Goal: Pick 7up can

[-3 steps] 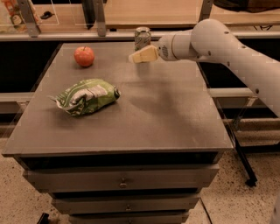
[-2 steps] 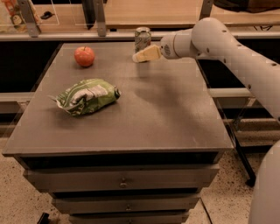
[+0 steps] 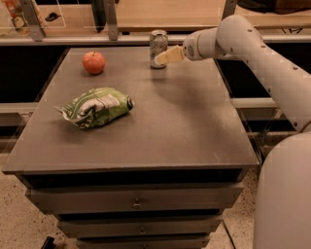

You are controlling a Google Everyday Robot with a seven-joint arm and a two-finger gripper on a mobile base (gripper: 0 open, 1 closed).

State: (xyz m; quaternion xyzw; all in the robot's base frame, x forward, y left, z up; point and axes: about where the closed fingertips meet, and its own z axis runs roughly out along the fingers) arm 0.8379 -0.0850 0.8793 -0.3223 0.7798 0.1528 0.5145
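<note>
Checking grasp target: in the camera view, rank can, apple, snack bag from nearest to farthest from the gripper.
1. 7up can: right at the gripper, at the table's far edge.
2. Apple: farther to the left in the camera view, also near the far edge.
3. Snack bag: farthest, toward the front left.

- The claw (image 3: 160, 58) hangs over the far edge of the bench (image 3: 184, 131).
- The bench top is flat and dark grey; drawers (image 3: 136, 199) with small knobs sit under its near edge.
- Speckled floor (image 3: 19, 219) shows below the near left corner.
- A wooden shelf (image 3: 160, 14) with metal posts runs behind the far edge.
</note>
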